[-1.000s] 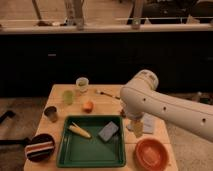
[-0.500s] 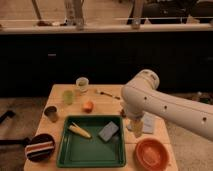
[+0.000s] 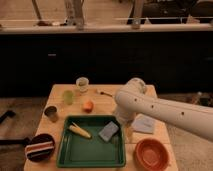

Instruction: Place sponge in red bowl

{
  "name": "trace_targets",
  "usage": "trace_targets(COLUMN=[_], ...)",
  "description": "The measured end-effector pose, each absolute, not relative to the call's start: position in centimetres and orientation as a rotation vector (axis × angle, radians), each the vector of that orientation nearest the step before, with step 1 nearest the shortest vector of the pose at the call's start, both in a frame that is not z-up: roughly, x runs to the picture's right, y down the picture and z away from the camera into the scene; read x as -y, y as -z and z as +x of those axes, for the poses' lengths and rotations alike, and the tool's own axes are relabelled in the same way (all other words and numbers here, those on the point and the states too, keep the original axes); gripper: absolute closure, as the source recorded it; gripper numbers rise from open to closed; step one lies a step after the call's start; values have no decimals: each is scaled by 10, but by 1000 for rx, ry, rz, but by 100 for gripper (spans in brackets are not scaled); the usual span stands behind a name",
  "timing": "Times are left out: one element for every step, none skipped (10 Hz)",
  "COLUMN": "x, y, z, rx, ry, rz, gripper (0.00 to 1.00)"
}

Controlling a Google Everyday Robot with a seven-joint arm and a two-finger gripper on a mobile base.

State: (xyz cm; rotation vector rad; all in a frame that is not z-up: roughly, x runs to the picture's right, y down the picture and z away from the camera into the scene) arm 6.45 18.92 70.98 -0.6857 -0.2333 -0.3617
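Observation:
The grey-blue sponge (image 3: 108,131) lies flat in the right half of the green tray (image 3: 92,163). The red bowl (image 3: 151,154) stands on the table's front right corner, just right of the tray, with nothing in it. My white arm reaches in from the right. Its gripper (image 3: 128,133) hangs down over the tray's right rim, just right of the sponge and behind the bowl. The gripper is open and holds nothing.
A yellow corn-like piece (image 3: 80,131) lies in the tray's left half. A grey-blue cloth (image 3: 144,123) lies right of the gripper. An orange fruit (image 3: 88,105), green cup (image 3: 68,96), white cup (image 3: 82,84), metal cup (image 3: 51,113) and striped dark bowl (image 3: 40,147) stand to the left.

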Motion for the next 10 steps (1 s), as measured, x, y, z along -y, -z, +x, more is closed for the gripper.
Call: trace_targets(x=[-194,-199,-204,-206,-212,-216,-220,-224,-228,-231], y=[-713,-716,-717,-719,-724,-728,-732,-736,-742,-746], z=[53,44,36,28,22,17,9,3,-1,-4], rx=[245,254,258,270,273,274,276,276,274,272], ry=[378,396,412,423,432,443,458,471,479,484], rz=[-703,-716,-720,-706,-692,-688,-687,-688,-693,-698], gripper=[6,6,6,6,6,6,6,6,6,6])
